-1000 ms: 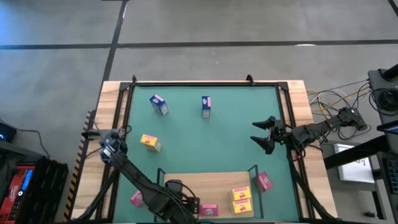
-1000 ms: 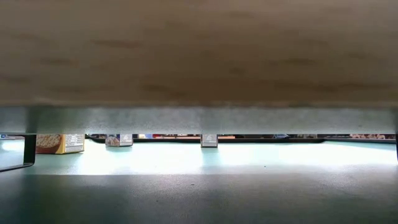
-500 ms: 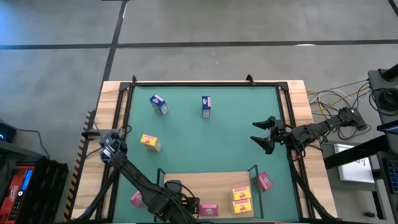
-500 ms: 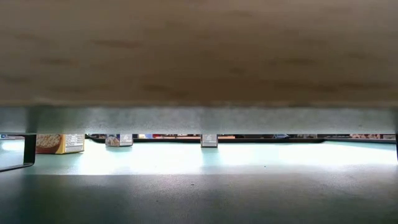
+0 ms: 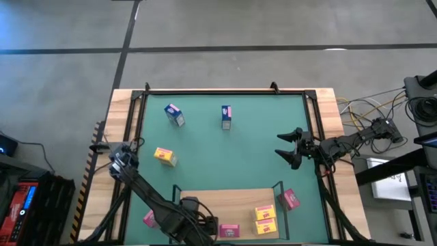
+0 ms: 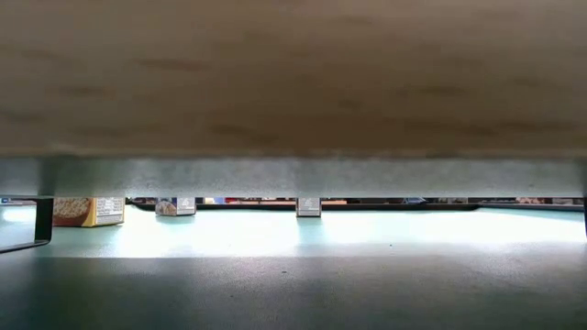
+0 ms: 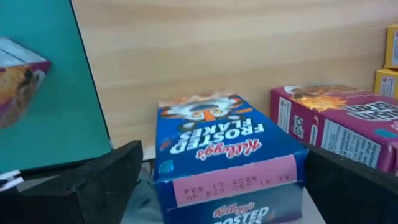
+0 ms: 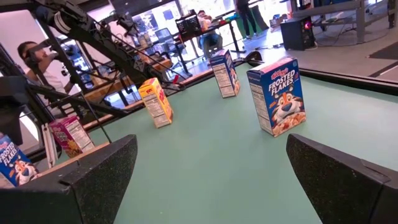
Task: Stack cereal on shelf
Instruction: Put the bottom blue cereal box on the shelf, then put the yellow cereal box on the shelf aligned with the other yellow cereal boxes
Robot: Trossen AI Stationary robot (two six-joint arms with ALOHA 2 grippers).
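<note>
The left gripper (image 7: 217, 186) stands wide open around a light, crushable blue cereal box (image 7: 227, 155) on the shelf (image 7: 236, 56); grip its narrow sides gently.

- We see a grey concrete floor (image 5: 273, 27) crossed by dark lines beyond the desk (image 5: 331, 102).
- Cables (image 5: 362, 109) trail off the desk's right edge.
- Behind, we see chairs (image 8: 208, 40) and a seated person (image 8: 31, 53) in a bright room.
</note>
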